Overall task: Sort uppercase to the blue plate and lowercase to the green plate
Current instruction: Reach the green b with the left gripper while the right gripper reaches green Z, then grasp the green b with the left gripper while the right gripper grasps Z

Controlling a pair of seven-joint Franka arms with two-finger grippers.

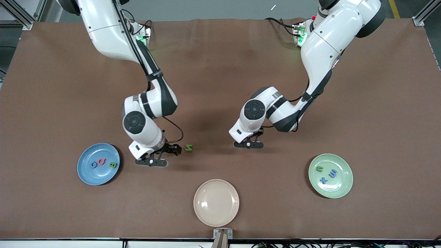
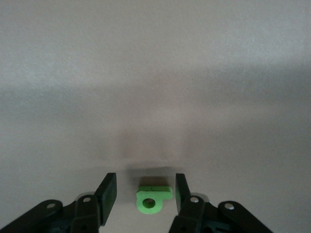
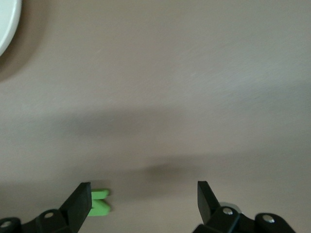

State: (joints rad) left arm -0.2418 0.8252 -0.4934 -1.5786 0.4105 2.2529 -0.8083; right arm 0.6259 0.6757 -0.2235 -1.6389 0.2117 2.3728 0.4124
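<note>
The cream plate (image 1: pixel 216 202) carries nothing. The green plate (image 1: pixel 330 175) holds three lowercase letters, and the blue plate (image 1: pixel 98 168) holds three uppercase letters. Two letters lie on the counter (image 1: pixel 51 103). The green N (image 1: pixel 188 147) lies just beside the right gripper (image 1: pixel 162 155), whose fingers are spread. The green b (image 2: pixel 154 200) sits untouched between the parted fingers of the left gripper (image 2: pixel 146 180).

A brown table (image 1: pixel 220 51) stands on grey floor (image 1: pixel 213 8).
</note>
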